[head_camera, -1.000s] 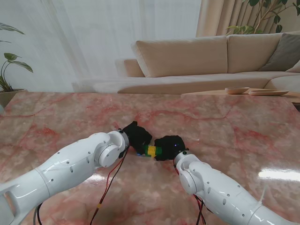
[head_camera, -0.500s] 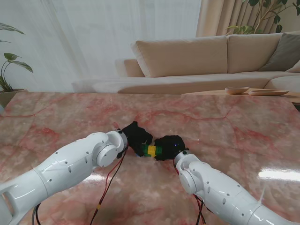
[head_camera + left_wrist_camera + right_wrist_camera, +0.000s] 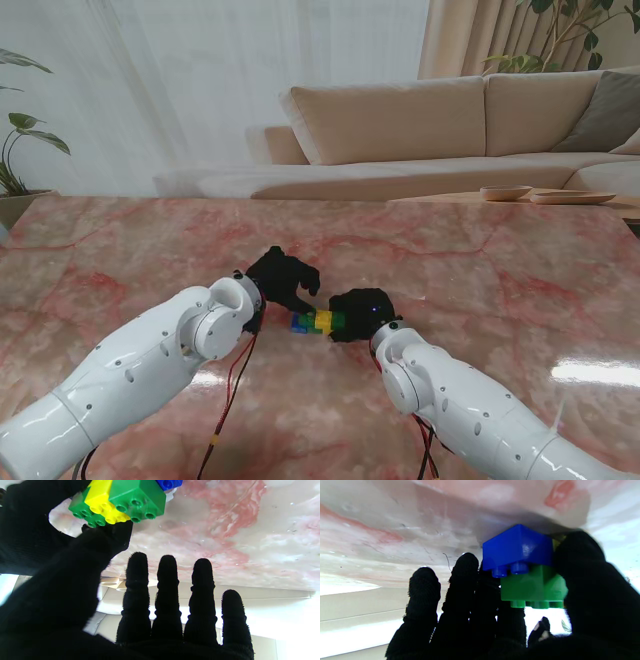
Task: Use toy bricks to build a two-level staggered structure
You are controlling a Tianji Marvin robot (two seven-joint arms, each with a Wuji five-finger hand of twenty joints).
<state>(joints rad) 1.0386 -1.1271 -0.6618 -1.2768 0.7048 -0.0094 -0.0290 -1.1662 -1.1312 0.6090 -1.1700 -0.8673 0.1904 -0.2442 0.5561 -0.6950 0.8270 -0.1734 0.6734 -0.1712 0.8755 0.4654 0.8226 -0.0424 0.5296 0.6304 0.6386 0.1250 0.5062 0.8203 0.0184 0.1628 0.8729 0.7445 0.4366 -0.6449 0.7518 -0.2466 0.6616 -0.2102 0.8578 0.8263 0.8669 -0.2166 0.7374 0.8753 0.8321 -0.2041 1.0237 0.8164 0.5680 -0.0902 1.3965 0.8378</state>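
**Brick cluster in the right hand, left hand spread beside it**

Here, the stand view first. A pink marble table (image 3: pixel 120 250) carries everything. Toward the middle of the surface, nearer its near edge than its far one, sits a small brick cluster (image 3: pixel 318 322) — blue, yellow and green pieces joined in a row. The right hand (image 3: pixel 362 314), in a black glove, is closed around the cluster's right end. The left hand (image 3: pixel 283 279), also gloved black, is just to the left of the bricks and a little farther from me, fingers parted and curled, gripping nothing. Whether the bricks touch the surface cannot be told from this view. Beyond the far edge: a beige sofa (image 3: pixel 400 125).

Left wrist view. Four fingers (image 3: pixel 136 580) stand straight and apart, with nothing between them. The green brick (image 3: pixel 137 498) and yellow brick (image 3: pixel 105 505) show their studs; a blue brick (image 3: pixel 168 483) lies at the cluster's end, closer to the marble. The thumb's tip is right beside the green and yellow pieces — contact not certain.

Right wrist view. The green brick is pressed onto the blue brick, offset rather than flush. The right hand's fingers (image 3: pixel 463 580) and thumb are wrapped against the pair's sides.
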